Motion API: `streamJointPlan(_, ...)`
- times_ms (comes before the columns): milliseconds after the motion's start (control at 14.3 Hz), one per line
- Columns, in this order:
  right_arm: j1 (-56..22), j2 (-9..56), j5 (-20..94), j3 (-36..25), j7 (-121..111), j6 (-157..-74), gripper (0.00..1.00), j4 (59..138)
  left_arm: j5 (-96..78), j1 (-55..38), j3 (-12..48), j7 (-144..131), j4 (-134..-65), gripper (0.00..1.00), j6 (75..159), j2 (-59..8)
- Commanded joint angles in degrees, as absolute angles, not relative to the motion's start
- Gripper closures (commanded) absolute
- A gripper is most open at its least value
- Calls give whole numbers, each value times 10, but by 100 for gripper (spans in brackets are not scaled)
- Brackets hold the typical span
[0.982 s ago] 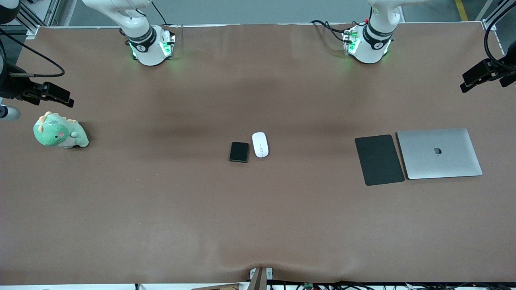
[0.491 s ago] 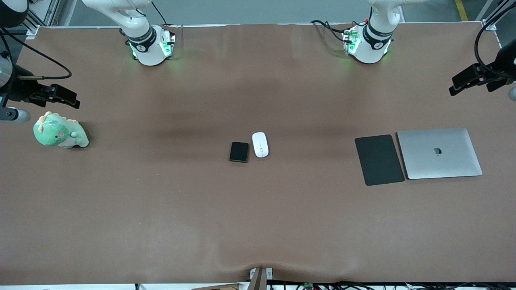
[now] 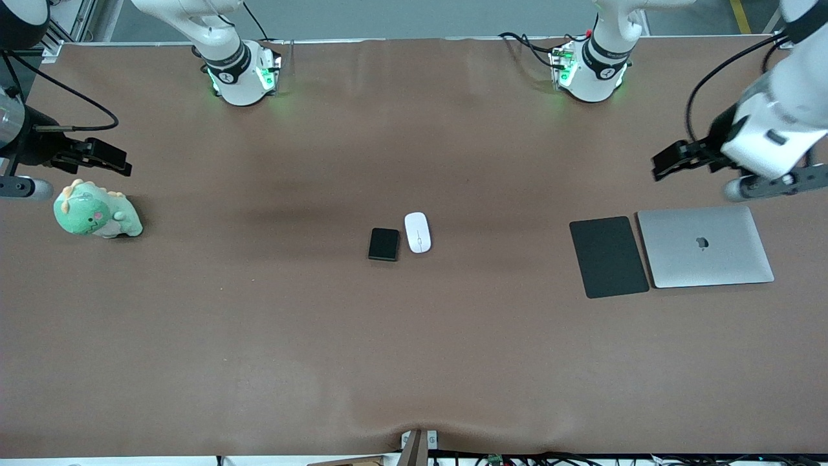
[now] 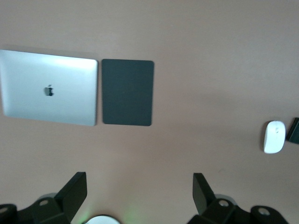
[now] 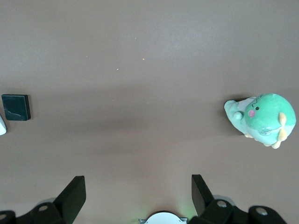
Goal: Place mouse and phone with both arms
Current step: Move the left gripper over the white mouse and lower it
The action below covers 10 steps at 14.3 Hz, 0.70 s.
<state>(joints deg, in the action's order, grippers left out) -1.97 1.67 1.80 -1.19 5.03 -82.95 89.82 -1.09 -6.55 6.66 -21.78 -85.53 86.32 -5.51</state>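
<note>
The white oval mouse [image 3: 418, 232] lies mid-table, and the small black phone [image 3: 384, 244] sits right beside it, toward the right arm's end. My left gripper [image 3: 667, 162] hangs open and empty over bare table near the mouse pad. In the left wrist view, that gripper [image 4: 139, 183] has the mouse [image 4: 274, 136] and an edge of the phone [image 4: 294, 130] well off to one side. My right gripper [image 3: 111, 157] is open and empty over the table by the plush dinosaur. In the right wrist view, this gripper [image 5: 138, 184] sees the phone [image 5: 16, 107] at the frame's edge.
A matte black mouse pad [image 3: 609, 256] and a closed silver laptop [image 3: 705, 246] lie side by side toward the left arm's end. A green plush dinosaur [image 3: 96, 213] sits toward the right arm's end. Brown tabletop [image 3: 414, 349] spreads around the mouse and phone.
The left arm has swung in from the table's end toward the middle, and its gripper is now over the table near the mouse pad. The right gripper has shifted slightly inward.
</note>
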Motion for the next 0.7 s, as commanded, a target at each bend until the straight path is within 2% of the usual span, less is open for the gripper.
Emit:
streamJointPlan(0,-42,18,30,-12,87,-834,0,900,-9,-114,66,-270,-842,0,888,-94)
streamJointPlan(351,-73,26,33,-12,130,-846,0,901,-9,-208,66,-386,-835,0,972,-167)
streamJointPlan(631,-97,30,33,-12,157,-855,0,901,10,-281,64,-481,-790,0,1014,-246)
